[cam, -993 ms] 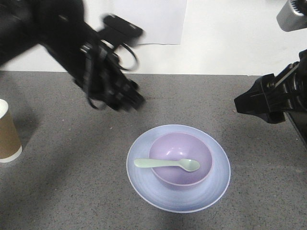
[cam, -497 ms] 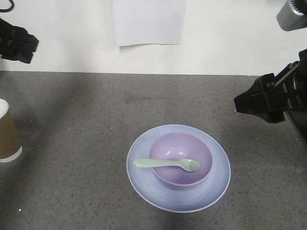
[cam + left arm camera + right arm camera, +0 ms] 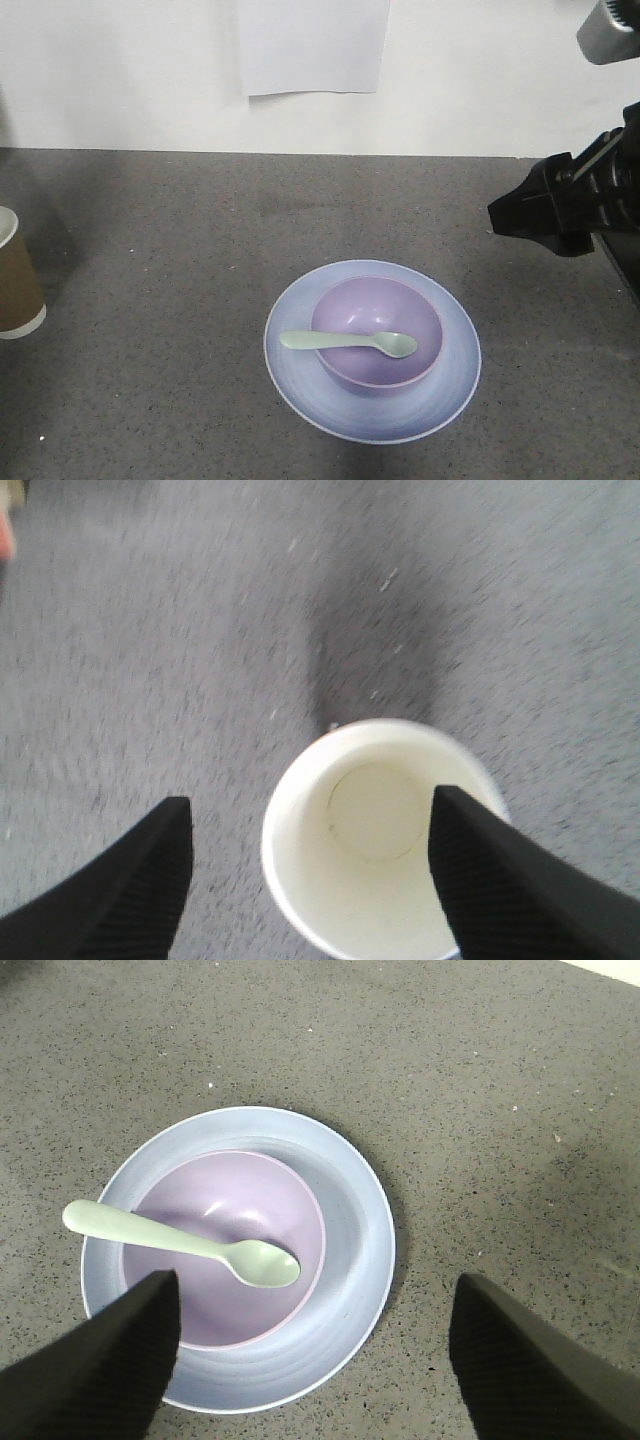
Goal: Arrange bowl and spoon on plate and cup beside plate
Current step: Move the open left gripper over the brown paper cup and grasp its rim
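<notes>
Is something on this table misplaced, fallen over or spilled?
Nothing is spilled or tipped. The spoon lies across the purple bowl, which sits on the blue plate. Only the paper cup stands upright far off at the table's edge, under the open left hand.

The cup (image 3: 17, 272) is cut by the front view's left edge, and the left wrist view is blurred.

Even, bright light; soft shadows on the table (image 3: 150, 300); motion-blurred left wrist view.
</notes>
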You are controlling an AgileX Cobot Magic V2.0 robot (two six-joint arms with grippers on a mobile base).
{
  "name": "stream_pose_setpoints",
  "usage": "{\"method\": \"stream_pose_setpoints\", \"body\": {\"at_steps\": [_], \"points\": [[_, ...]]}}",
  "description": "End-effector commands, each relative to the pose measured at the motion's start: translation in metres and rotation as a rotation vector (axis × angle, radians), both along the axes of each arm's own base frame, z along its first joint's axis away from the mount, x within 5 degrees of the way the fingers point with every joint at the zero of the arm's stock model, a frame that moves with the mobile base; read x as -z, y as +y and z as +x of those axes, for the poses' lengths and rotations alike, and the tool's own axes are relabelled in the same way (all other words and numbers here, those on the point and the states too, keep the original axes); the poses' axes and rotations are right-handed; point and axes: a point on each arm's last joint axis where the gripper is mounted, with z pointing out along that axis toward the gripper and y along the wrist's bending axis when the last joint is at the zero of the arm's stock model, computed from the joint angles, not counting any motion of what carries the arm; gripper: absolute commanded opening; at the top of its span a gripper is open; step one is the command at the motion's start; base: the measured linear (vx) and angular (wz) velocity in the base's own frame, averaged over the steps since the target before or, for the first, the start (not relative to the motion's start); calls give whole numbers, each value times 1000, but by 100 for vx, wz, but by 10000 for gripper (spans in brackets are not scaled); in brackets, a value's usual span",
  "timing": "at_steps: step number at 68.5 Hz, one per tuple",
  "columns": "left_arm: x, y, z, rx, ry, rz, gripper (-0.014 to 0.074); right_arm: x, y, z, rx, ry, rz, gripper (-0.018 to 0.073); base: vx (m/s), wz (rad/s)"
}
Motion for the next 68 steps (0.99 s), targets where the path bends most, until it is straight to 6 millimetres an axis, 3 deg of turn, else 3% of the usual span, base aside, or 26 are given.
{"method": "stream_pose_setpoints", "body": {"at_steps": [1, 44, 68], "points": [[-12, 4, -11, -35, -46, -4, 489, -14, -2, -1, 7, -94, 30, 549, 0, 0], [37, 6, -10, -42, 58, -18, 489, -14, -2, -1, 7, -95, 28, 549, 0, 0], [42, 6, -8, -60, 40, -27, 479, -14, -2, -1, 7, -95, 28, 549, 0, 0]]}}
